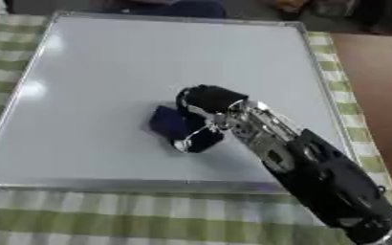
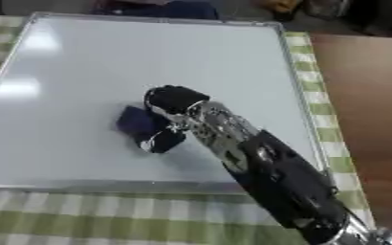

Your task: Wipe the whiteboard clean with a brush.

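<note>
A large whiteboard (image 1: 107, 72) with a silver frame lies flat on the table, and its surface looks blank white. My right hand (image 1: 206, 103) reaches in from the lower right to the board's middle. Its fingers curl down round a dark blue brush (image 1: 168, 122) that rests on the board. Part of the brush is hidden under the hand. My left hand shows in neither view.
A green and white checked cloth (image 1: 149, 210) covers the table around the board. Bare brown tabletop (image 1: 383, 81) lies to the right. Dark objects and a blue shape (image 1: 179, 8) sit beyond the board's far edge.
</note>
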Action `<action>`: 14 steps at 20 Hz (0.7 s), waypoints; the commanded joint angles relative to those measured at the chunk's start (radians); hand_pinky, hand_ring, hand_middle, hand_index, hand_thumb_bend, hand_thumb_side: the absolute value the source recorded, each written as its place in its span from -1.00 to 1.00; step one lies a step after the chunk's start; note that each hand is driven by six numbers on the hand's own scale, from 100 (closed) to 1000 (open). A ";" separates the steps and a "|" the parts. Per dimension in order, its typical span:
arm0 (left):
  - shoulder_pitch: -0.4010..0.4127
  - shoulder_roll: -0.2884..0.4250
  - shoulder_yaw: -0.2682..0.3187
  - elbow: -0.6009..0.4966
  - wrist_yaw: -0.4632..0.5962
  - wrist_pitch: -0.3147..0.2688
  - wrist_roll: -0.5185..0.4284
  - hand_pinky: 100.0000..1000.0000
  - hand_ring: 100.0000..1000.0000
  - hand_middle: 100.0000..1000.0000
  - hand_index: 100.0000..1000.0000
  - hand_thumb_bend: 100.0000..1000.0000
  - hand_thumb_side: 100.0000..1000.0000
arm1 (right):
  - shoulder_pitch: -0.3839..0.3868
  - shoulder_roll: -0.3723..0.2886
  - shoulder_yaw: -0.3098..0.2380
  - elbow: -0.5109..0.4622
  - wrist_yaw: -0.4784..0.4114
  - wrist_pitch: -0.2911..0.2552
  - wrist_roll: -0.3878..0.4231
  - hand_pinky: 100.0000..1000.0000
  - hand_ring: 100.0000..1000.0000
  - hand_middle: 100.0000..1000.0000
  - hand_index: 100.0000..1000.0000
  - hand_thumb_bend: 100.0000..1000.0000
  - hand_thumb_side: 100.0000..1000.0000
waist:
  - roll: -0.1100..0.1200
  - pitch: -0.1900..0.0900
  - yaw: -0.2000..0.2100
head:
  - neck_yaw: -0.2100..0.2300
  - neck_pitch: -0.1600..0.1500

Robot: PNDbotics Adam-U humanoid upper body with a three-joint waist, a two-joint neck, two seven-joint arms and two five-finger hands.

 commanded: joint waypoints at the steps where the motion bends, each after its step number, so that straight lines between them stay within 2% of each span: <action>1: -0.003 0.014 -0.001 -0.019 0.003 0.000 -0.004 0.18 0.45 0.44 0.31 -0.71 1.00 | 0.001 -0.044 -0.003 -0.027 -0.002 -0.001 -0.006 0.12 0.36 0.08 -1.00 -0.78 -0.21 | 0.005 -0.024 -0.004 | 0.008 -0.005; 14: 0.003 0.017 0.001 -0.019 0.001 0.001 -0.003 0.18 0.46 0.45 0.31 -0.72 1.00 | 0.065 -0.117 -0.038 -0.094 -0.024 0.028 -0.037 0.07 0.29 -0.02 -1.00 -0.81 -0.28 | 0.007 -0.027 -0.018 | 0.037 -0.002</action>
